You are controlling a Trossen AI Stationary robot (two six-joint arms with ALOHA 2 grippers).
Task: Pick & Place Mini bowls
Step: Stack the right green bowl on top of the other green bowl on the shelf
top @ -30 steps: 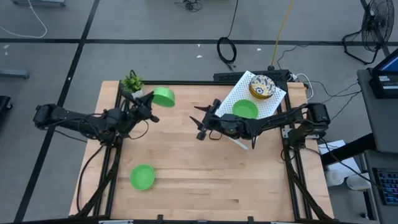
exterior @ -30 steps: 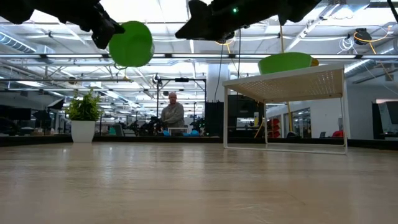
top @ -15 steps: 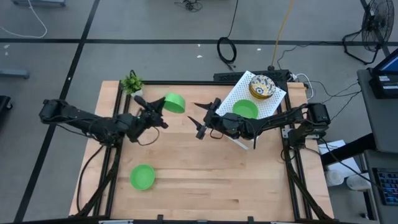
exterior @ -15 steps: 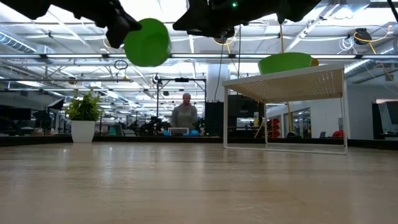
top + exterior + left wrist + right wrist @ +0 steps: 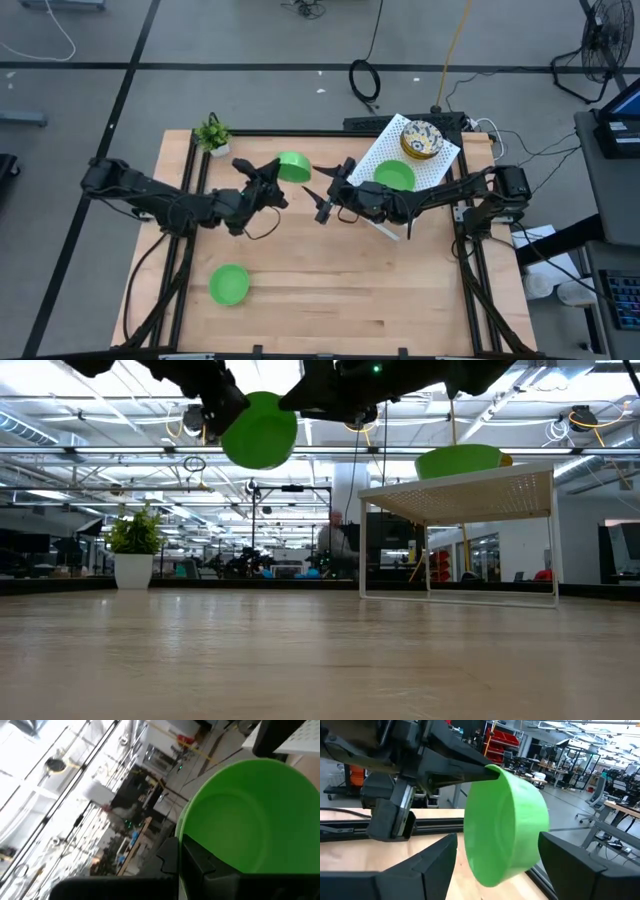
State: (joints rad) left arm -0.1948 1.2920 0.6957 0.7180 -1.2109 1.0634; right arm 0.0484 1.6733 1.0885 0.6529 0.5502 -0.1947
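Note:
My left gripper is shut on a plain green mini bowl, held high over the table's middle; the low view shows the bowl near its top edge. My right gripper is open, close to the right of that bowl. In the right wrist view the bowl shows ahead between its two fingers, which stand apart from it. A second green bowl and a floral bowl sit on a white rack. A third green bowl rests on the table near its front left. My left gripper holds the green bowl by its rim, one finger inside the bowl and the other outside. The fingers come level from the table's left. The bowl is lifted clear and tipped on its side, its rim at the fingers.
A small potted plant stands at the table's far left corner. The white rack on thin legs takes up the far right. Bare wood lies across the middle and near right of the table. A person is in the room behind.
My left gripper has carried the green bowl toward the table's right, level and still shut on it, from near the plant to just beside my right gripper. The person in the room behind has walked to the right.

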